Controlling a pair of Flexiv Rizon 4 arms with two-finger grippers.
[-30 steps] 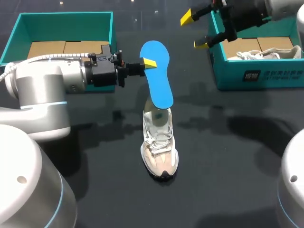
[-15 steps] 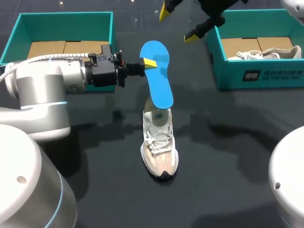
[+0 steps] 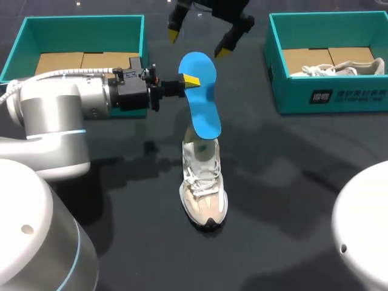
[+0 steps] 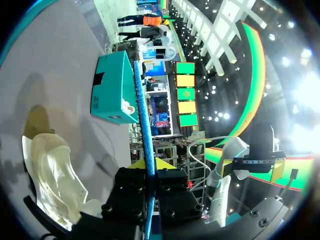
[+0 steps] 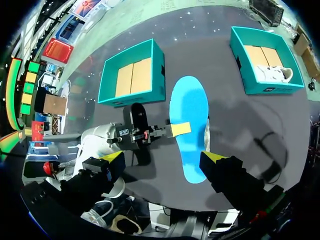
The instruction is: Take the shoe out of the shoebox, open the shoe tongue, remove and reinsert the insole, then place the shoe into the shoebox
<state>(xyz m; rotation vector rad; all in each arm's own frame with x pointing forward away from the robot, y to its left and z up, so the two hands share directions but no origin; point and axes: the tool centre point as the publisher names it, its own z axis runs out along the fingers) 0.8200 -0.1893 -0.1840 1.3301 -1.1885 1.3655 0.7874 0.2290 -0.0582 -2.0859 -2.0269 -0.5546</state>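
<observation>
A pale sneaker (image 3: 204,182) stands on the dark table, toe toward the front edge. My left gripper (image 3: 189,80) is shut on the side of a blue insole (image 3: 203,103) and holds it above the sneaker's heel opening. In the left wrist view the insole (image 4: 142,120) runs edge-on between the yellow tips, with the sneaker (image 4: 55,170) below. My right gripper (image 3: 198,39) hangs open behind and above the insole's far end. Its wrist view looks down on the insole (image 5: 190,125) between the spread fingers of the right gripper (image 5: 164,157).
A teal shoebox (image 3: 327,97) at the back right holds a second pale shoe (image 3: 348,65). At the back left, behind my left arm, stands another teal box (image 3: 79,24) lined with cardboard. Both boxes also show in the right wrist view (image 5: 267,85) (image 5: 132,92).
My right arm has swung left along the back of the table, from over the right shoebox to above the insole. The left arm, insole and sneaker have stayed put.
</observation>
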